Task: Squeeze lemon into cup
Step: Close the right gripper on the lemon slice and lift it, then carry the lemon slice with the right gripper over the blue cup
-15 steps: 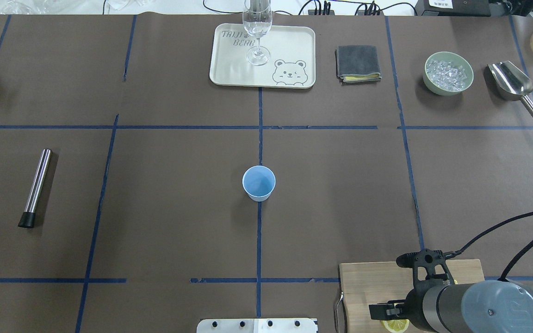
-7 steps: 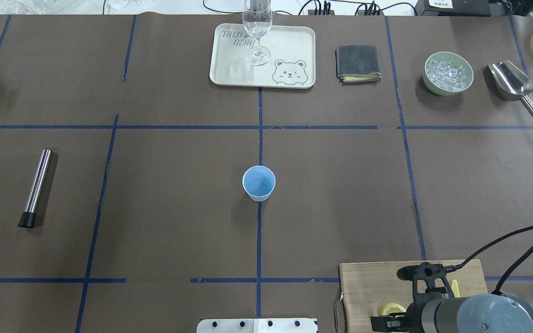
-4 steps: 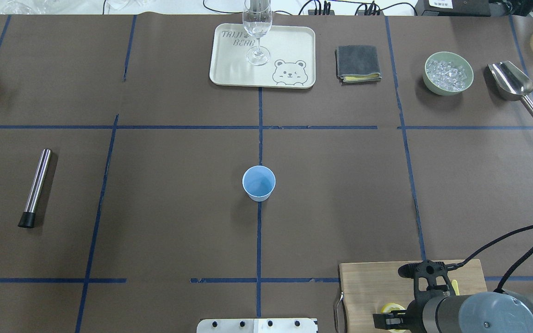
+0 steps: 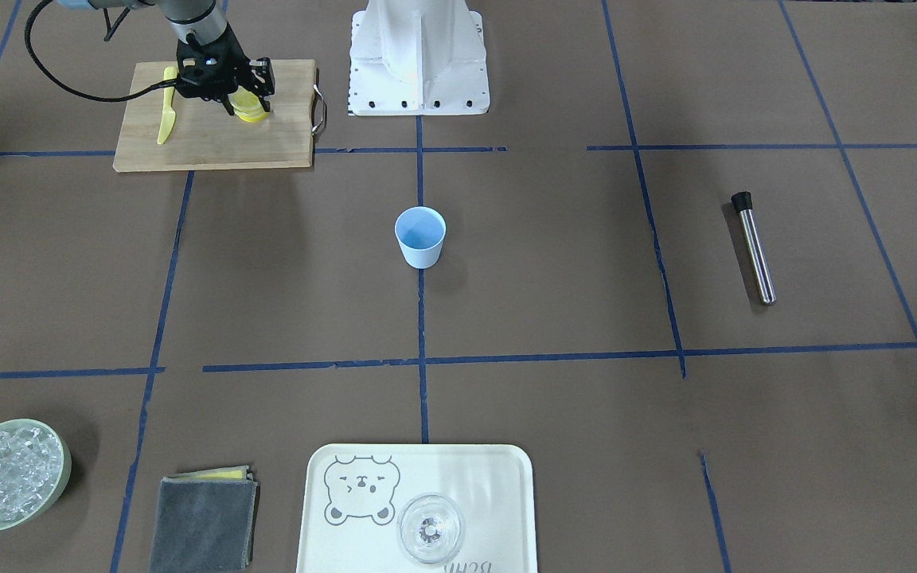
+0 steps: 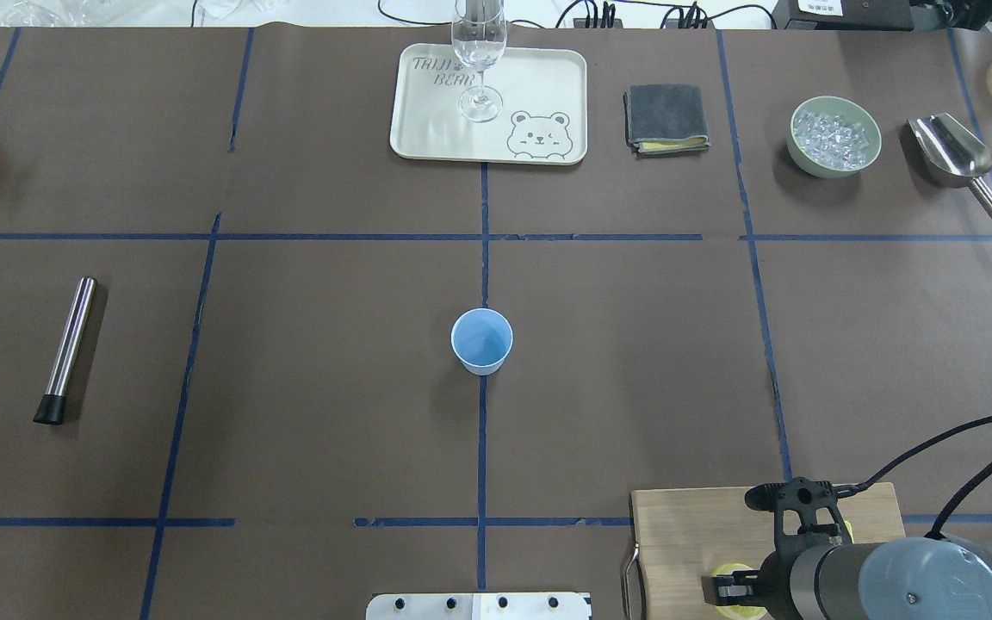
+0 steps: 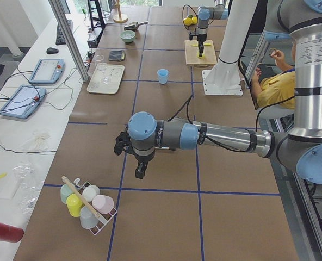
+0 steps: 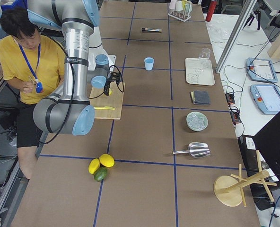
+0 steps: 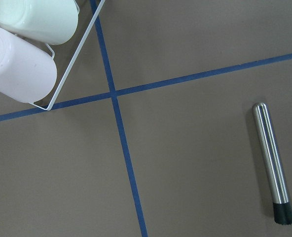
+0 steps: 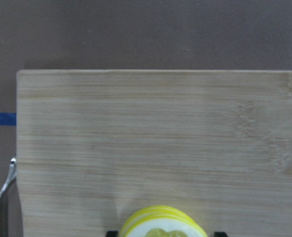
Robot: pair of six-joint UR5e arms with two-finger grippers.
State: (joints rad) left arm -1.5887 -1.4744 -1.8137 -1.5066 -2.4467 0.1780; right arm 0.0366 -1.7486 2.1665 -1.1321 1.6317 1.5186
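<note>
**Operator:** What was the state of the right gripper point(image 4: 248, 102)?

**Technician:** It stood low over the wooden cutting board point(image 4: 212, 137), in the upper left of the front-facing view, pointing straight down. The jaws were partly open and closing, with one finger on each side of the lemon point(image 9: 162, 226). In the right wrist view only the dark fingertips point(image 9: 218, 234) showed at the bottom edge, flanking the rind. Whether they touched it could not be determined.

**Operator:** Where was the lemon?

**Technician:** It lay on the board, toward the end with the metal handle point(image 4: 318, 107). The wrist view showed several yellow rind edges one above another, so the slices appeared to be stacked. A yellow plastic knife point(image 4: 165, 119) lay on the same board on the far side of the gripper, apart from the slices.

**Operator:** And the cup point(image 5: 482, 342)?

**Technician:** It stood upright on the table point(image 5: 306, 387) at the centre of the overhead view, on a blue tape line, well apart from the board.

**Operator:** What about the left gripper point(image 6: 141, 173)?

**Technician:** It showed only in the exterior left view, hanging above the table near a wire rack of cups point(image 6: 87, 202). Whether it was released or clenched could not be told. Its wrist camera looked down on a steel rod with a black tip point(image 8: 272, 160) at the right of the frame.
</note>
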